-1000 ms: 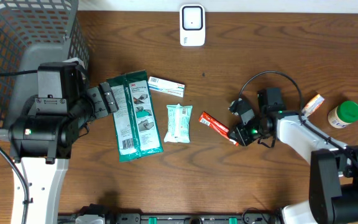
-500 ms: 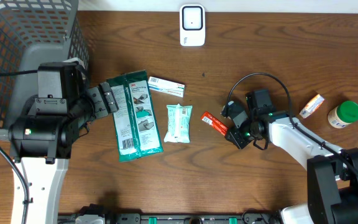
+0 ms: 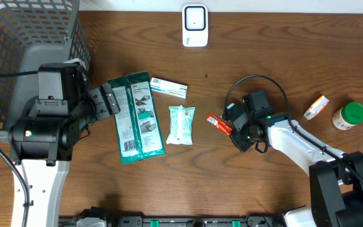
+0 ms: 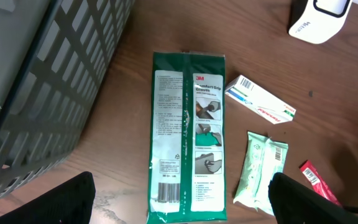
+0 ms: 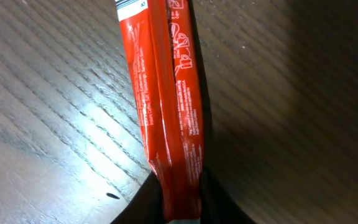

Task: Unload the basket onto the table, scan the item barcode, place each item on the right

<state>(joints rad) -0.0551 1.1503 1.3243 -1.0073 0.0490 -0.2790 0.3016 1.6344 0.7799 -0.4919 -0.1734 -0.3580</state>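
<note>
1. At the far left, a grey mesh basket (image 3: pixel 17 38) is seen, with the left arm (image 3: pixel 43 126) just beside it. The left jaws are spread wide and nothing is held in them.
2. Next to them, a green glove pack (image 3: pixel 134 116), a small white box (image 3: pixel 168 86) and a pale wipes pack (image 3: pixel 181 124) are laid flat on the wooden surface (image 3: pixel 263 57).
3. At the top centre, the white scanner (image 3: pixel 195 25) is stood well apart from every item.
4. Right of the wipes pack, the red packet (image 3: pixel 218 124) is laid on the surface. The right jaws are closed about its near end, which is pinched from both sides in the right wrist view.
5. The hold is judged to be at the very tip, so it should be kept firm during the lift, since so thin a packet may droop or slip.
6. A white printed patch, possibly the barcode, is seen at the far end. That face should be turned flat toward the scanner.
7. At the far right, 2 items, a small tube (image 3: pixel 316 107) and a green-lidded jar (image 3: pixel 348 116), are not involved.
</note>
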